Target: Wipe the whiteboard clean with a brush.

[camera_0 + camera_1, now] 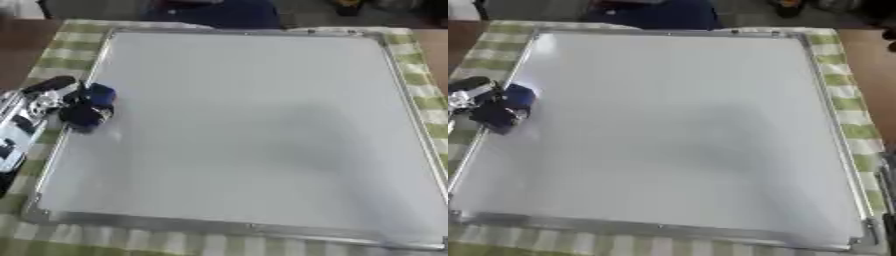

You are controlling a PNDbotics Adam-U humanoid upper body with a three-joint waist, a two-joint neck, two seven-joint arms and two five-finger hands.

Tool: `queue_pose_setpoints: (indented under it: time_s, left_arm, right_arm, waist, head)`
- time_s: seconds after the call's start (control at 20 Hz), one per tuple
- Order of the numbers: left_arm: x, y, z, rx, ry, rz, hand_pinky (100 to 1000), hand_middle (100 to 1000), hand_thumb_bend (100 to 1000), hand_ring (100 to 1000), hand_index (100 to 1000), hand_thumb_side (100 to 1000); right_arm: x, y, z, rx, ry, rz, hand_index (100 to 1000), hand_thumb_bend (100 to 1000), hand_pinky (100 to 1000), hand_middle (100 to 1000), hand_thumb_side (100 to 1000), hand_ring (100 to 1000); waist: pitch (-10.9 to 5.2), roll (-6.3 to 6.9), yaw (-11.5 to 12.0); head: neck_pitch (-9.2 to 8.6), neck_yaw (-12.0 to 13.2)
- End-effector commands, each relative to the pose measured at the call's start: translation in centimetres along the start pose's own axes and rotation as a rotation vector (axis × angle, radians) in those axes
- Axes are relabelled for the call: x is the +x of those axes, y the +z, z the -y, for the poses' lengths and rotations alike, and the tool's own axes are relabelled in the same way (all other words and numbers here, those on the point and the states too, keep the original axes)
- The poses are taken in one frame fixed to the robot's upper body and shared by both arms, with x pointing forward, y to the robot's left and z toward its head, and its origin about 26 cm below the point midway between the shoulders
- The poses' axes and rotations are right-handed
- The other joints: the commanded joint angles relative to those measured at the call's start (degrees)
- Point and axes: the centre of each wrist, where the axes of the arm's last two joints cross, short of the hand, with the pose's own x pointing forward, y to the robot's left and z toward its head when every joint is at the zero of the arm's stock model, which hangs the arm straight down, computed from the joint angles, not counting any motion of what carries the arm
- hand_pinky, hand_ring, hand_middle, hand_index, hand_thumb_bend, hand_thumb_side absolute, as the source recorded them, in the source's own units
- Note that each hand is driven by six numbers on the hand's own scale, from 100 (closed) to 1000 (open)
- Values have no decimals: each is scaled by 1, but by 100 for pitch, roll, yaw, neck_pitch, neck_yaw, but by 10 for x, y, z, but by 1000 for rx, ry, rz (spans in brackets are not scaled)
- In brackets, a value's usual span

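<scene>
Fingers [54, 102] curled round one brush [90, 106], one whiteboard [254, 130]

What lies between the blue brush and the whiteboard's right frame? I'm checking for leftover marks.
Only bare whiteboard surface from the blue brush, held by the left hand, to the right frame; no marks show in either eye view.

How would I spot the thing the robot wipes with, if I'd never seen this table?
Find the big whiteboard with a silver frame, lying flat on the green checked cloth. Go to its left edge, where the robot's left hand reaches in. The blue brush in that hand is the only dark blue thing on the pale board.
</scene>
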Motion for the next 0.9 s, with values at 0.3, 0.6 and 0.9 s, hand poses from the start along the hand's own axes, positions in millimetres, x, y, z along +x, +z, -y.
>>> queue_pose_setpoints:
  time_s: [0.3, 0.6, 0.9]
  left_arm:
    - [14, -1, 5, -41, -87, 43, 435, 409, 113, 565, 375, 472]
    - [22, 1, 4, -13, -165, 55, 434, 411, 120, 567, 377, 465]
    - [27, 4, 1, 2, -195, 61, 425, 404, 125, 560, 374, 470]
  right_arm:
    - [6, -7, 1, -13, -14, 26, 382, 100, 618, 457, 793, 525]
    - [6, -6, 1, -9, -13, 20, 381, 100, 618, 456, 794, 524]
    - [6, -5, 2, -9, -10, 16, 381, 100, 618, 456, 794, 524]
  waist:
    - [-109, -8, -33]
    - [-100, -2, -27]
    - [-104, 14, -8]
  head:
    - [-56, 38]
    - [-38, 42]
    - [-22, 44]
